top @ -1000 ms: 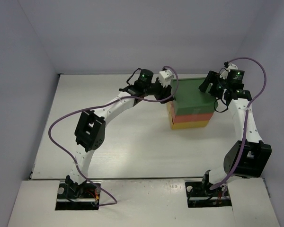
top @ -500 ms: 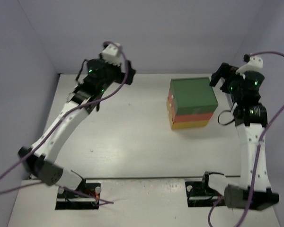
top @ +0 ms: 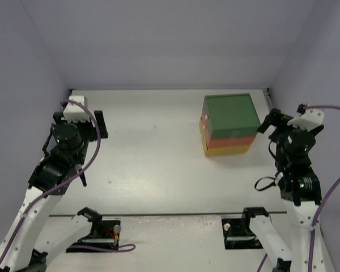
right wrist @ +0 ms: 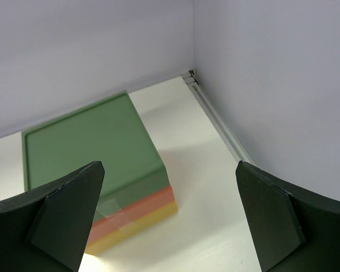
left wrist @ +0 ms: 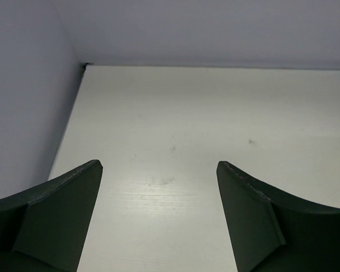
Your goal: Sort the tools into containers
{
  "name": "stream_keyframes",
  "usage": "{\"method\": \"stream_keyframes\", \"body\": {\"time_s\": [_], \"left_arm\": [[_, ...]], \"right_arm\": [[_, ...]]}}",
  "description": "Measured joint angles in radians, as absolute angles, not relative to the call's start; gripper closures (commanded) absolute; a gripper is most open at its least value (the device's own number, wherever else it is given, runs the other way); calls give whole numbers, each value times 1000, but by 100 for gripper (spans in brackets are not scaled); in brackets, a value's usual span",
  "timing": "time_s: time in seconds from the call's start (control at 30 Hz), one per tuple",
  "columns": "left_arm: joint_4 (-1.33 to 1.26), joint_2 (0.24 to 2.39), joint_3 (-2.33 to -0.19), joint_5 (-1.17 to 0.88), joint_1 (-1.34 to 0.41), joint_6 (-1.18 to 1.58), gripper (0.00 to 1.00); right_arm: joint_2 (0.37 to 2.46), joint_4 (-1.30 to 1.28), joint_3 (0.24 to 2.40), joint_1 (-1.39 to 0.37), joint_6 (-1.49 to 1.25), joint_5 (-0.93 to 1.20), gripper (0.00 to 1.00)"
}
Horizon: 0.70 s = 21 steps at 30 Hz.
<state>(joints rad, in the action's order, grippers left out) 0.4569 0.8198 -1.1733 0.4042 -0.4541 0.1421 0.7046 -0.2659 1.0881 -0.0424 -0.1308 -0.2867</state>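
Observation:
The containers are one stacked drawer unit [top: 229, 116], green on top, red-orange in the middle, yellow at the bottom, standing at the back right of the table with all its drawers pushed in. It also shows in the right wrist view [right wrist: 90, 153]. No tools are in view in any frame. My left gripper [top: 79, 120] is open and empty over the table's far left; in the left wrist view [left wrist: 158, 164] only bare table lies between its fingers. My right gripper [top: 283, 122] is open and empty, raised to the right of the unit [right wrist: 170, 164].
The white table [top: 153, 158] is enclosed by pale walls at the left, back and right. A metal rail [right wrist: 215, 116] runs along the right wall's foot. Both arm bases sit at the near edge.
Both arms have drawn back from the drawer unit. The left arm swung from the unit's left side to the far left of the table; the right arm pulled back to the right.

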Motion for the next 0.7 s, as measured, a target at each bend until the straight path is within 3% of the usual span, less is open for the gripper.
{"method": "stream_keyframes", "body": {"time_s": [0.7], "left_arm": [[503, 813, -1081, 507, -454, 214, 20]], "right_arm": [[649, -273, 1022, -140, -120, -298, 0]]}}
